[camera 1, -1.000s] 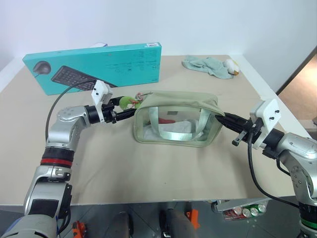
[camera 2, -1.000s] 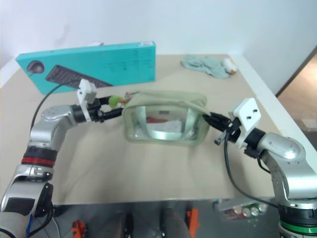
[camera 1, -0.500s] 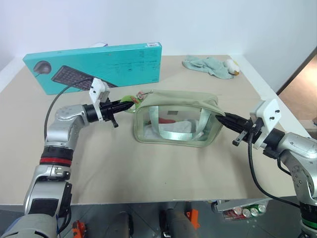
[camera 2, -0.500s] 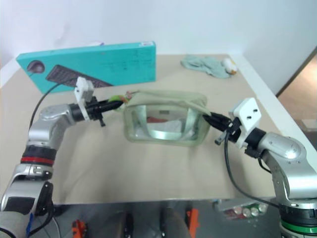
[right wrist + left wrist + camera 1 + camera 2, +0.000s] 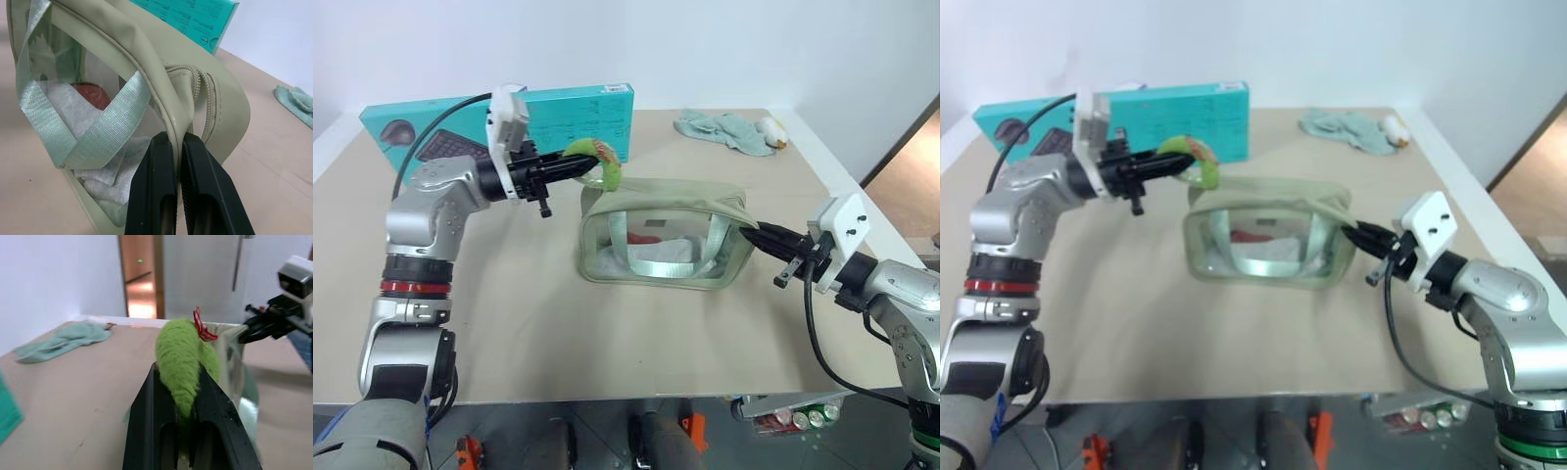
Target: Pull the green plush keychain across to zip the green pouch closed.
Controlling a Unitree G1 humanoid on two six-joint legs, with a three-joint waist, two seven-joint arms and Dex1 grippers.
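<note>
Green plush keychain (image 5: 599,161), lime and fuzzy with a thin red cord (image 5: 203,329), is held clenched between the black fingers of the left gripper (image 5: 574,166), lifted above the table (image 5: 607,333) over the left end of the green pouch (image 5: 666,235). The pouch's right end is pinched by the shut right gripper (image 5: 751,233), whose fingers (image 5: 156,191) are clamped on the fabric edge beside the zip. A red item and white cloth are seen through the clear panel. A teal keyboard box (image 5: 460,132) stands behind, and a pale teal cloth (image 5: 724,129) lies at the far right.
</note>
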